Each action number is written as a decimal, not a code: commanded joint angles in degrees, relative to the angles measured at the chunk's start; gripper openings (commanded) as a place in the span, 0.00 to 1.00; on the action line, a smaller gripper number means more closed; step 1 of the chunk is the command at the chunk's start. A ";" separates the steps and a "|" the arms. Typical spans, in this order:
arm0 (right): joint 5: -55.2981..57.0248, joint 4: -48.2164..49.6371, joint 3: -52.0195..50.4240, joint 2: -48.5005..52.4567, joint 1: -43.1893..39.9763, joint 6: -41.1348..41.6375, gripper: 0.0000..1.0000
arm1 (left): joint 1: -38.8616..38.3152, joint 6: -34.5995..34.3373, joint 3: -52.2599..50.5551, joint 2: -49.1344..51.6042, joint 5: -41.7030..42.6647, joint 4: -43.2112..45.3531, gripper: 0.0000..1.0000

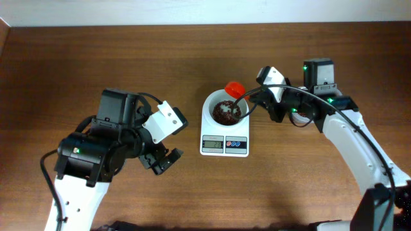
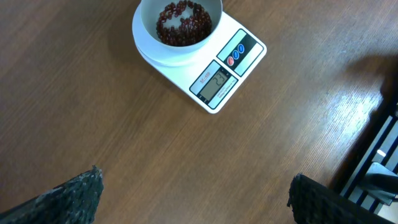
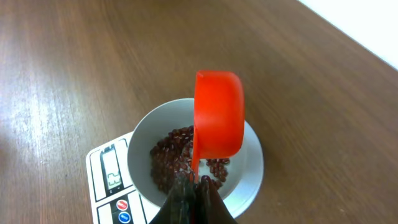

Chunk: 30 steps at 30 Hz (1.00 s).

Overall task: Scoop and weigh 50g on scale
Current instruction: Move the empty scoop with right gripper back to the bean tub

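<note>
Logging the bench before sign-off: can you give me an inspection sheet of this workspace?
Surface: brown wooden table.
Job's things: scale with white bowl holding beans; display reads 23.
Clutter: nothing seen.
Claws: left claw open, empty, apart from scale; right claw shut on orange-red scoop, tilted over bowl.
Cables: black cable along right arm.
Surroundings: pale strip beyond table's far edge.

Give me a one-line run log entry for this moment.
right pincer: shut on orange scoop handle, scoop above bowl | beans: in bowl on scale | left pincer: open, empty, apart from scale
</note>
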 commanded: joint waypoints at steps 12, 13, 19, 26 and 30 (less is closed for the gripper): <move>9.66 -40.87 0.37 -24.24 -14.80 32.37 0.04 | 0.28 0.87 0.94 -0.20 0.98 -0.09 0.99; 11.04 -41.00 0.37 -24.20 -14.80 32.37 0.04 | 0.28 0.87 0.94 -0.20 0.98 -0.09 0.99; 13.81 -36.79 0.37 -23.93 -14.80 31.23 0.04 | 0.28 0.87 0.94 -0.20 0.98 -0.07 0.99; 19.50 -33.83 0.90 -23.76 -14.80 39.52 0.04 | 0.28 0.87 0.94 -0.20 0.98 -0.09 0.99; 30.82 -33.83 6.45 -23.23 -14.80 45.92 0.04 | 0.28 0.87 0.94 -0.20 0.98 -0.09 0.99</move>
